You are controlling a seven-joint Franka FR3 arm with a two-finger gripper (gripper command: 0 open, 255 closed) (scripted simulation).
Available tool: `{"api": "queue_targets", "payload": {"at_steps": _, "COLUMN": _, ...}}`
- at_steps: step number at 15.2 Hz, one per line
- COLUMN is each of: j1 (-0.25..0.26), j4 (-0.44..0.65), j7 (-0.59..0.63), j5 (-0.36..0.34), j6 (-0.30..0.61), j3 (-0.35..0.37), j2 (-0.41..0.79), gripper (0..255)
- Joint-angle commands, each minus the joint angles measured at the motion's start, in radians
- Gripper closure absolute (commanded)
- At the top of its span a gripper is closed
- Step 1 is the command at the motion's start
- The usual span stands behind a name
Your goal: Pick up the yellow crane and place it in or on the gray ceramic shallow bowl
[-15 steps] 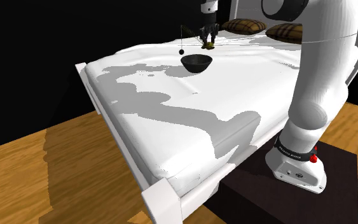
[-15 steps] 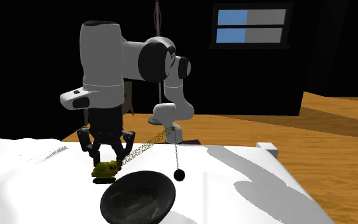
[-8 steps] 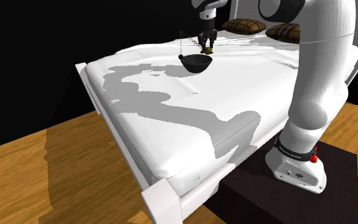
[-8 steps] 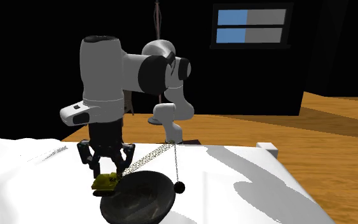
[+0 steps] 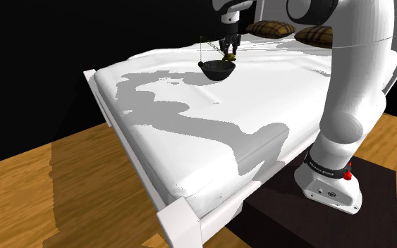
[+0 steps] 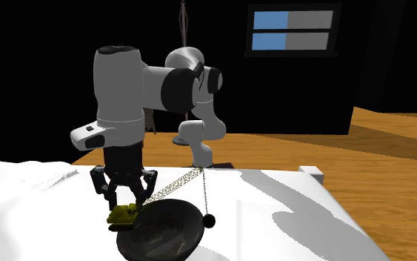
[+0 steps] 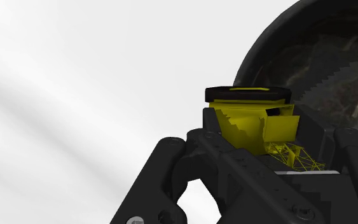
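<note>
The tool [image 6: 125, 202] points down, its black fingers [image 7: 190, 165] narrowed onto the yellow crane [image 6: 123, 215] and clasping its body between them. In the wrist view the tool [image 7: 263, 149] grips the crane [image 7: 250, 124] by its sides, the crane's dark base facing away toward the bed. The crane hangs at the rim of the dark, marbled shallow bowl [image 6: 162, 231], on the second exterior view's left; whether it touches the rim I cannot tell. Its lattice boom [image 6: 175, 178] slants up across the bowl, and a dark ball [image 6: 209, 219] hangs from the tip on a thin chain, just beside the bowl's opposite rim.

The bowl [image 5: 216, 68] sits on a white bed [image 5: 190, 120] with a rumpled cover, toward the head end, well apart from the foot edge. Two brown checked pillows [image 5: 273, 28] lie at the head, beyond the tool [image 5: 228, 51]. Grey shadow patches run across the cover. The floor [image 5: 63, 183] around the bed is of wooden boards, and the arm's dark stand [image 5: 309, 218] sits against the bed's side edge. Beyond the floor is a black area, with a blue and grey panelled window [image 6: 293, 30] in it.
</note>
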Motion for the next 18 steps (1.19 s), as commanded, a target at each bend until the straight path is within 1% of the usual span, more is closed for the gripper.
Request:
{"api": "queue_targets", "payload": {"at_steps": 1, "j1": 0.0, "j4": 0.0, "j7": 0.0, "j5": 0.0, "j6": 0.0, "j3": 0.0, "j2": 0.0, "gripper": 0}}
{"api": "queue_targets", "payload": {"at_steps": 6, "j1": 0.0, "j4": 0.0, "j7": 0.0, "j5": 0.0, "j6": 0.0, "j3": 0.0, "j2": 0.0, "gripper": 0}}
{"api": "queue_targets", "payload": {"at_steps": 10, "j1": -0.003, "j4": 0.141, "j7": -0.001, "j5": 0.002, "j6": -0.132, "j3": 0.0, "j2": 0.01, "gripper": 0}}
{"api": "queue_targets", "payload": {"at_steps": 18, "j1": -0.003, "j4": 0.141, "j7": -0.001, "j5": 0.002, "j6": -0.132, "j3": 0.0, "j2": 0.01, "gripper": 0}}
